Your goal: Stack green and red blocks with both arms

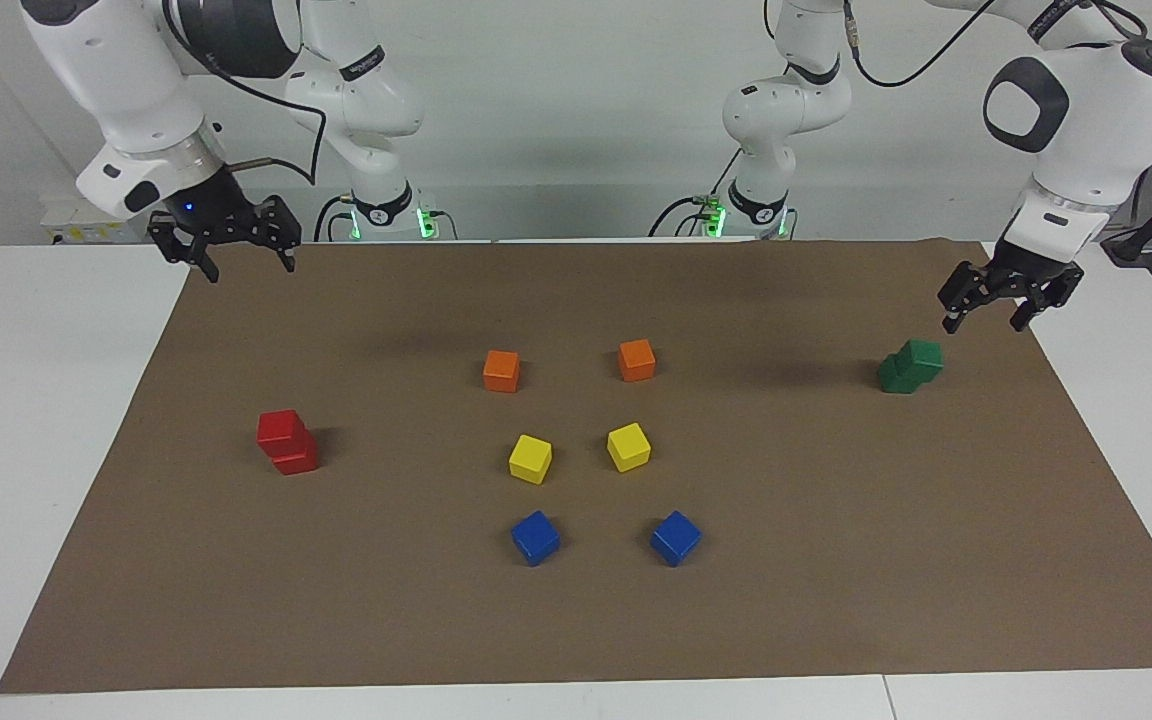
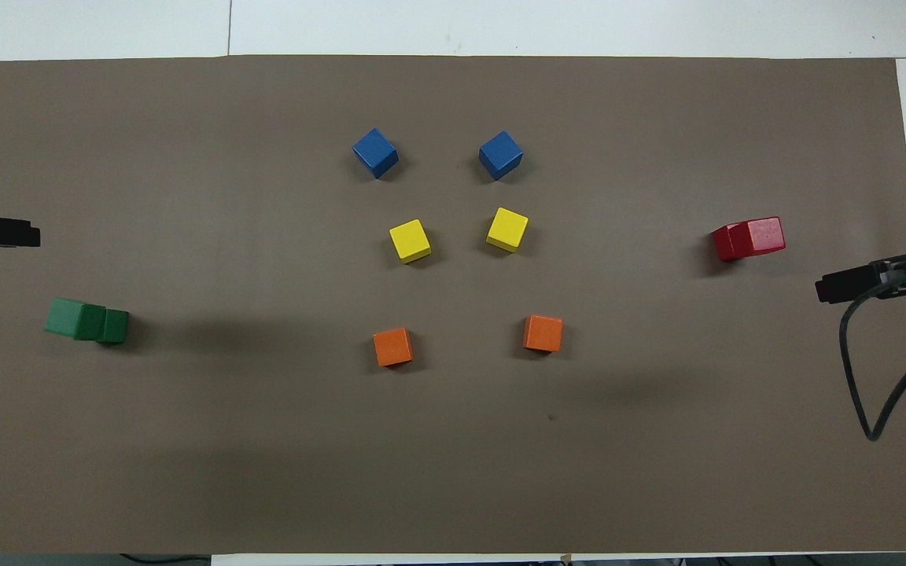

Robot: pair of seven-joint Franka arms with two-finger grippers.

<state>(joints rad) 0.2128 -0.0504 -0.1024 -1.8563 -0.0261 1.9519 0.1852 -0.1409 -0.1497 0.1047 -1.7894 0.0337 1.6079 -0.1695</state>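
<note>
Green blocks [image 1: 910, 365] stacked | red blocks [image 1: 287, 441] stacked (both untouched)

One camera is sitting high across the table, facing the two robot bases at its twelve o'clock and taking in the whole brown mat [image 1: 836, 600] from a fair way off. The other is hanging above the robots' end, looking steeply down and forward, with the arms entering from nine and three o'clock. Both are sharing the mat [image 2: 185, 472] and its coloured cubes, half a turn apart.
</note>
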